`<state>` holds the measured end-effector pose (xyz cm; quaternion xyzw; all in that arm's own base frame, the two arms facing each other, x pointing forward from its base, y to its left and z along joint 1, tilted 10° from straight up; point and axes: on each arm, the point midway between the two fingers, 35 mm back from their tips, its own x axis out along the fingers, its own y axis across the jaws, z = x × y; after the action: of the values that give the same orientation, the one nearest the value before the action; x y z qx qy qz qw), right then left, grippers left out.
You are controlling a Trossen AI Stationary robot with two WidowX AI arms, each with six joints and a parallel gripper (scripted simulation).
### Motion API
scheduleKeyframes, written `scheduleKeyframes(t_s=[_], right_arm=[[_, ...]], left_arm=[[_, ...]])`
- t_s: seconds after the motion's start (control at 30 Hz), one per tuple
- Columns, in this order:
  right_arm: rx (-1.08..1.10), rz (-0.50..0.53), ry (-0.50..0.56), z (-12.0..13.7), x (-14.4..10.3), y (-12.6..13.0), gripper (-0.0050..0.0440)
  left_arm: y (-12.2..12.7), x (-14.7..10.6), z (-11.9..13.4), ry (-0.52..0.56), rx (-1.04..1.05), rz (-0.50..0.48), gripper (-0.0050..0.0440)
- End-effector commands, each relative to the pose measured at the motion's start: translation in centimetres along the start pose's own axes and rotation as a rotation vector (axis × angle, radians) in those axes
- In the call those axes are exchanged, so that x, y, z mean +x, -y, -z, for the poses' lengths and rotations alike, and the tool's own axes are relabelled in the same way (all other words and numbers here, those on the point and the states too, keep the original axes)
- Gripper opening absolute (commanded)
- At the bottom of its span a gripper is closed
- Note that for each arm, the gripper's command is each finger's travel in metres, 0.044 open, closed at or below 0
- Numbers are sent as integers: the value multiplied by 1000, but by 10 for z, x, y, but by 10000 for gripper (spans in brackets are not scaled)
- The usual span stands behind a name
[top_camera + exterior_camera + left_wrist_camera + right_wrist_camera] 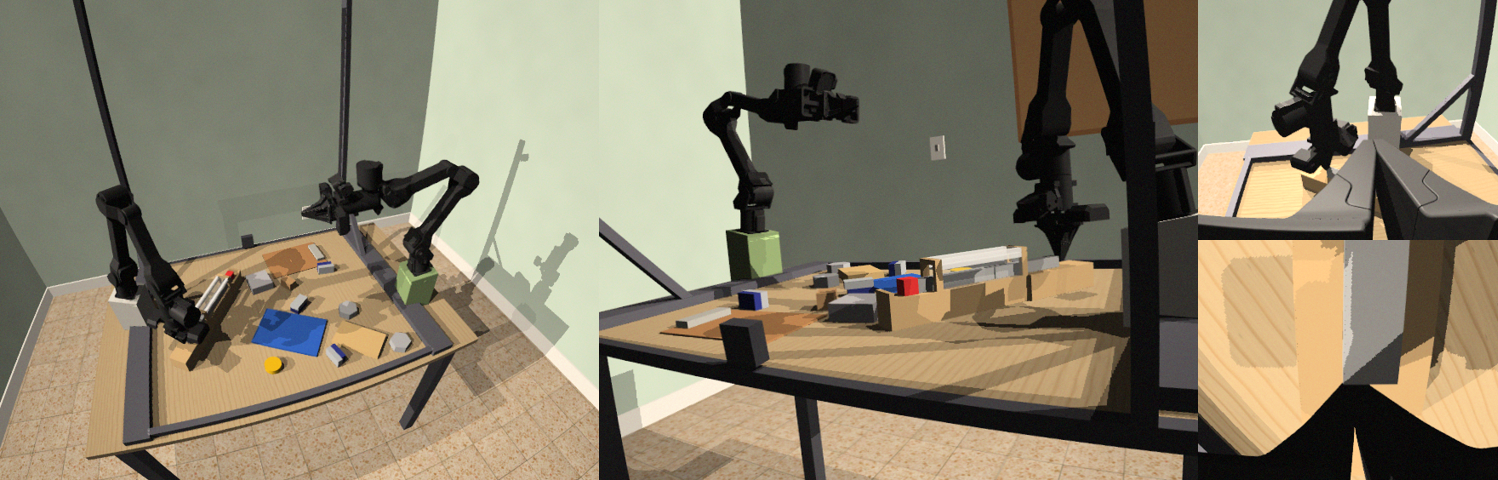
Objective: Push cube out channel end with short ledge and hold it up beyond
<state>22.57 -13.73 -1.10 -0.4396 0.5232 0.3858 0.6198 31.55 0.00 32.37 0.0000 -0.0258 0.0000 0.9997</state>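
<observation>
One bright red cube (229,273) (907,286) in the channel (225,299) (921,312) (1314,183) (1319,346), toward the table's (230,390) (999,369) (1268,191) (1211,304) far edge.
My left tool (303,213) (857,110) (1372,149) and right tool (192,337) (1059,259) (1352,391) are fully shut, empty.

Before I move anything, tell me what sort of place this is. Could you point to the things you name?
Probably a robotics test room: two black robot arms (435,200) (736,150) share a framed wooden table (225,385) (999,369), with loose blocks and a blue mat (291,332) on it.

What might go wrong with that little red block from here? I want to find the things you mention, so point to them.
The right gripper (196,335) (1060,255) (1327,169) (1352,391) is at the grey bar's (1044,264) (1331,173) (1377,304) end; its narrow tip could slip sideways. Pushing further might tip the red cube (229,273) (907,286), already beyond the roof (215,295) (971,256), off its ledge. The left gripper (303,213) (856,110) (1372,149), high and shut, couldn't catch it.
</observation>
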Motion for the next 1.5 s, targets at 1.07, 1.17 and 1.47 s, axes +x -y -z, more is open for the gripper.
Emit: scheduleKeyframes(t_s=[1.07,1.17,1.47], right_arm=[[-10,37,-8,2,-82,7,0],[-10,36,-8,1,-80,6,0],[-10,37,-8,1,-81,6,0]], left_arm=[[0,-1,-8,21,3,2,0],[0,-1,-8,21,3,2,0],[0,-1,-8,21,3,2,0]])
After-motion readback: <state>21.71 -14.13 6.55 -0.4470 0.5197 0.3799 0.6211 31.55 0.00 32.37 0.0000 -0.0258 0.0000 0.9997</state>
